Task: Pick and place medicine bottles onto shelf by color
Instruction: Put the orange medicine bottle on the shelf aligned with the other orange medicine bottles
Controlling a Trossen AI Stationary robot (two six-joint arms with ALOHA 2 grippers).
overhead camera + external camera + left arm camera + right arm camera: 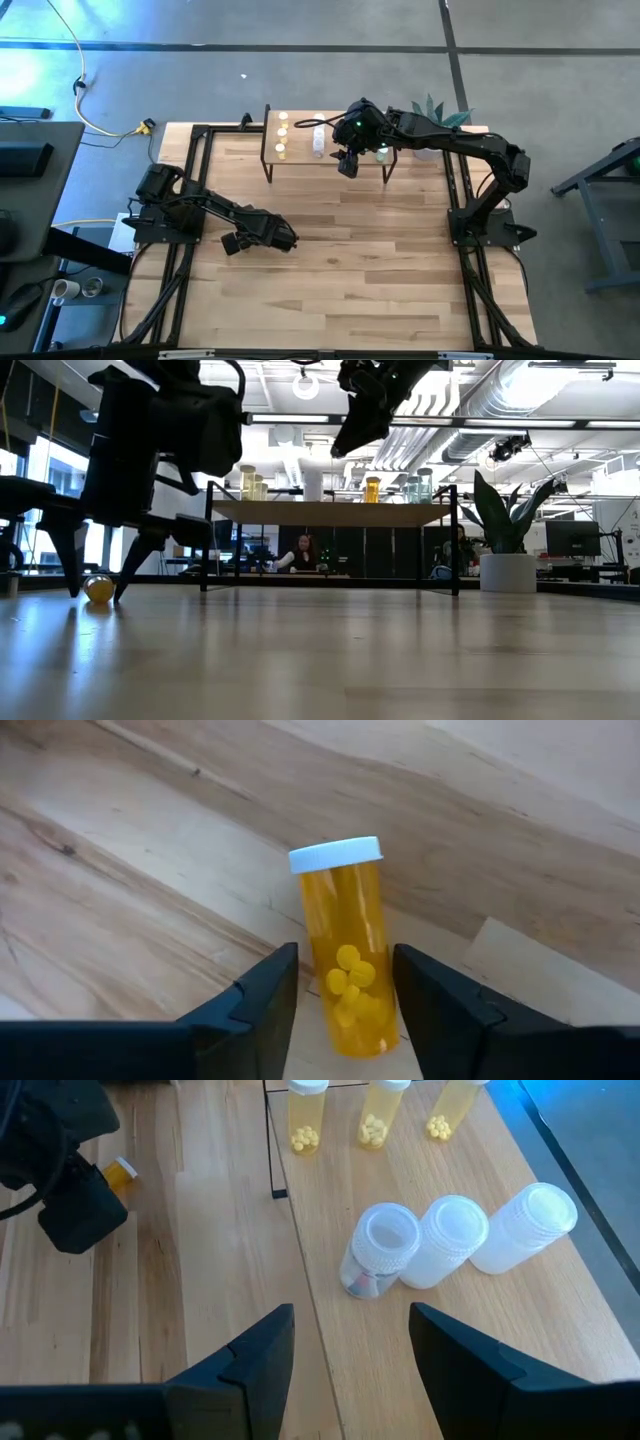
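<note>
An orange pill bottle (348, 960) with a white cap lies on its side on the table. My left gripper (345, 965) is open and low at the table, one finger on each side of the bottle's lower half, with a narrow gap showing on both sides; it also shows in the high view (290, 240). The shelf (330, 150) stands at the far edge. Yellow bottles (378, 1115) and white and clear bottles (445, 1240) stand on it. My right gripper (350, 1330) is open and empty above the shelf's near edge (347, 163).
A potted plant (505, 540) stands at the shelf's right end. An orange bottle (372, 489) and pale bottles (420, 485) show on the shelf in the low view. People sit in the room behind (300, 555). Bare table lies between the shelf and my left gripper.
</note>
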